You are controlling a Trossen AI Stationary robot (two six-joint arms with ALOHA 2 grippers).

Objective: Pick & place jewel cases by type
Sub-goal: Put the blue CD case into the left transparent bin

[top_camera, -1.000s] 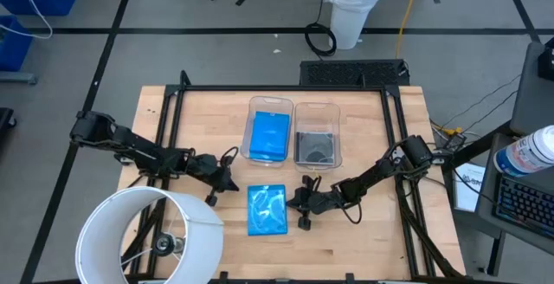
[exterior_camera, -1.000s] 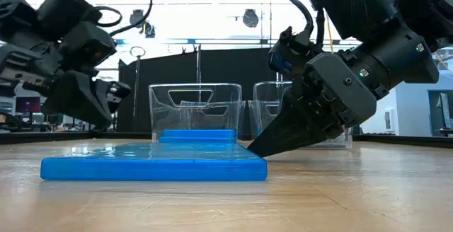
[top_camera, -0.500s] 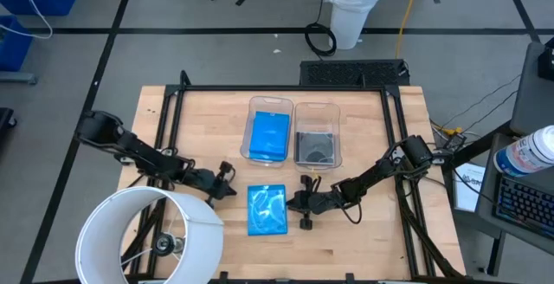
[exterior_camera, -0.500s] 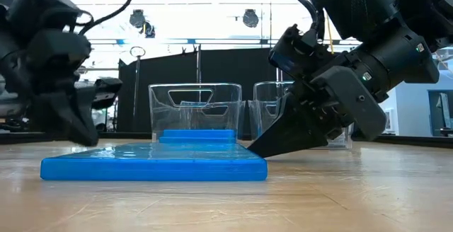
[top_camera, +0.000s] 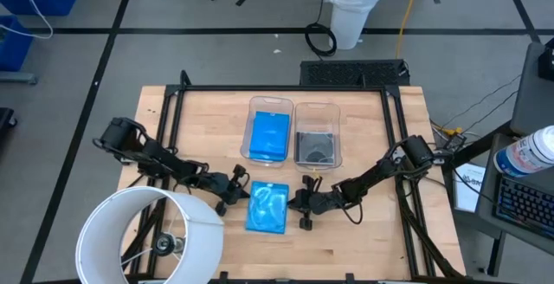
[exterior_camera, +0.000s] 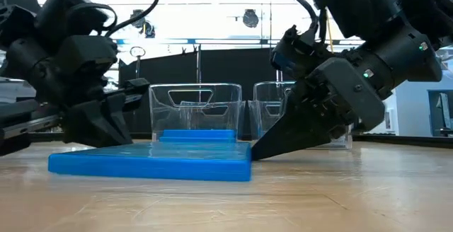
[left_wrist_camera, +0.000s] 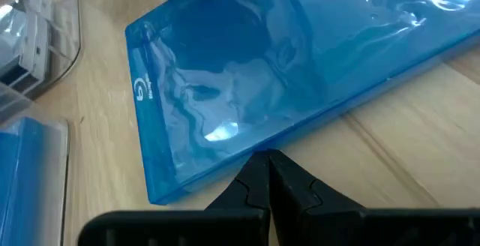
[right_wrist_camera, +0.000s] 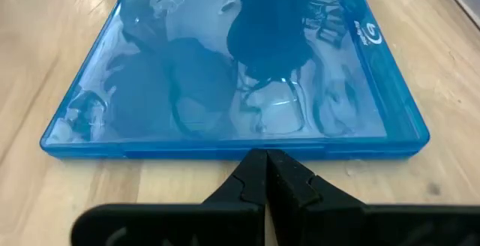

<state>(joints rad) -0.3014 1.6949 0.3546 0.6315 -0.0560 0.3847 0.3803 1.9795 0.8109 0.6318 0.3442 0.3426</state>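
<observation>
Two closed grippers — left gripper (top_camera: 240, 192), right gripper (top_camera: 292, 202) — press fingertips against opposite edges of the blue jewel case (top_camera: 267, 209) lying flat between them; thin, stiff, probably slippery — pinch an edge.

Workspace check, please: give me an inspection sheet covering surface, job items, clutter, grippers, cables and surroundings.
Surface: light wooden table inside a black frame.
Job's things: flat translucent blue jewel case on the table; another blue case in the left clear plastic bin; dark grey case in the right clear plastic bin.
Clutter: nothing seen.
Grippers: left gripper shut, tip at the case's left edge; right gripper shut, tip at its right edge.
Cables: black loops along both arms.
Surroundings: white lampshade, white bucket.
</observation>
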